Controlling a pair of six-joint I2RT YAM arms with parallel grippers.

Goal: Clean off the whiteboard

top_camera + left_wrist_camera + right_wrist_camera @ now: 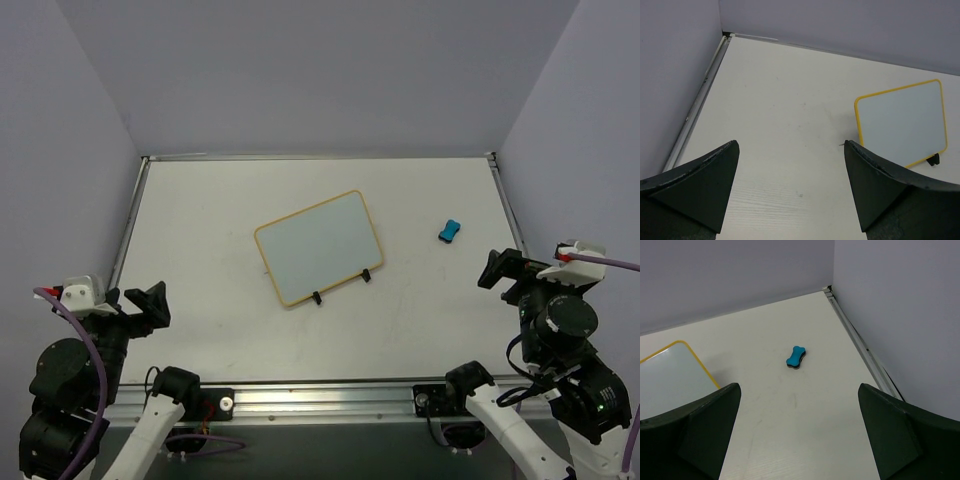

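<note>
The whiteboard lies tilted at the table's middle, white with a thin yellow frame and two small black feet on its near edge. No writing shows on it. It also shows in the left wrist view, whiteboard, and at the left of the right wrist view, whiteboard. A small blue bone-shaped eraser lies to its right, eraser. My left gripper hangs open near the front left, left gripper empty. My right gripper is open at the front right, right gripper empty, with the eraser ahead of it.
Lavender walls close the table in on the left, back and right. Metal rails run along the left edge, the right edge and the front, where both arm bases are bolted.
</note>
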